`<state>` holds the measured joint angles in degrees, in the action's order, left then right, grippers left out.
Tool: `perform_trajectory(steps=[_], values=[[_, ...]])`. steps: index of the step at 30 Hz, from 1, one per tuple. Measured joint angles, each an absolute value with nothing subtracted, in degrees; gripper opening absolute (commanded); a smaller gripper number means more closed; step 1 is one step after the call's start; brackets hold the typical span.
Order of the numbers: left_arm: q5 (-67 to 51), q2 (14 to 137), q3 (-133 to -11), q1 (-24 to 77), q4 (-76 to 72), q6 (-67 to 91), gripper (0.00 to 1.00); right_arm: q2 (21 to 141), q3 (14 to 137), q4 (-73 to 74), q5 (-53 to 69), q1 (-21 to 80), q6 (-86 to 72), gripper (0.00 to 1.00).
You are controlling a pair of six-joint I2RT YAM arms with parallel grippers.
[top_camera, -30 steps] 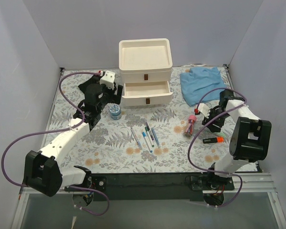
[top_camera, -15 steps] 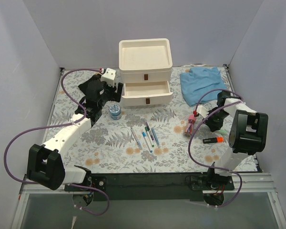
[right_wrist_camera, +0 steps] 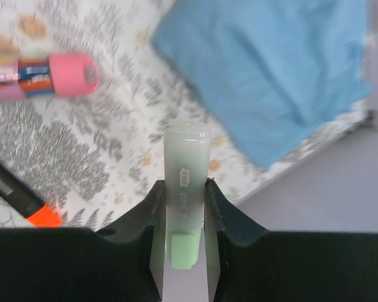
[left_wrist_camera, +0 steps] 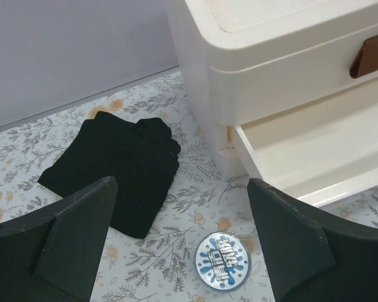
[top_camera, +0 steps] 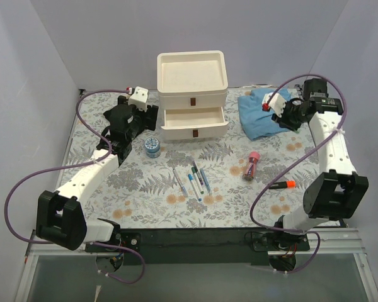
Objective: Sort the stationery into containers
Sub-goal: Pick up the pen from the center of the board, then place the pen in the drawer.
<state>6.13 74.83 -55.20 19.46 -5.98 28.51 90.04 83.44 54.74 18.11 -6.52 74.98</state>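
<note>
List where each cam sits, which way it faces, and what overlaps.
Top external: fixed above and behind the bases, looking down; both arms show, left claw by the organiser, right claw near the blue cloth.
Left wrist: looks down past its open claw at black cloth, blue tub, and the open drawer.
Right wrist: looks past its claw, shut on a green marker, at blue cloth, pink-capped tube, orange-ended marker.
Shared: top external also shows both wrist views' table items; the wrist views share nothing.

Nothing legible: white lettering on lid of blue tub (left_wrist_camera: 222, 268) too blurred to read, small white print on green marker (right_wrist_camera: 185, 179) unreadable
</note>
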Motion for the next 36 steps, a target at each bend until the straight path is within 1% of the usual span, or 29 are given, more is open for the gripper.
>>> perform_trajectory(steps=[4,7,11,16,23,34,35,36], values=[[6.1,75.0,-55.2,18.7,-6.9,28.5,0.86,85.8,92.6,53.8,22.0,-0.4,69.7,0.04],[6.1,75.3,-55.2,18.6,-7.2,28.6,0.86,85.5,95.3,52.9,23.6,7.2,66.1,0.04],[6.2,75.2,-54.7,18.6,-8.3,29.1,0.86,88.8,96.2,51.5,23.6,17.3,62.4,0.04],[7.2,74.3,-52.7,19.0,-8.7,29.4,0.86,97.5,101.9,50.2,22.0,25.1,59.2,0.04],[8.6,71.9,-50.5,21.3,-9.4,28.8,0.86,103.2,107.6,48.6,18.7,30.2,58.7,0.05],[10.2,71.2,-50.2,21.9,-9.9,28.9,0.87,109.8,108.0,44.0,12.9,33.3,58.8,0.06],[10.2,71.2,-50.2,21.9,-9.9,28.9,0.87,110.4,108.0,43.5,12.4,33.5,58.7,0.07],[10.2,71.2,-50.2,21.9,-9.9,28.9,0.87,110.8,108.0,43.1,12.0,33.5,58.7,0.09]])
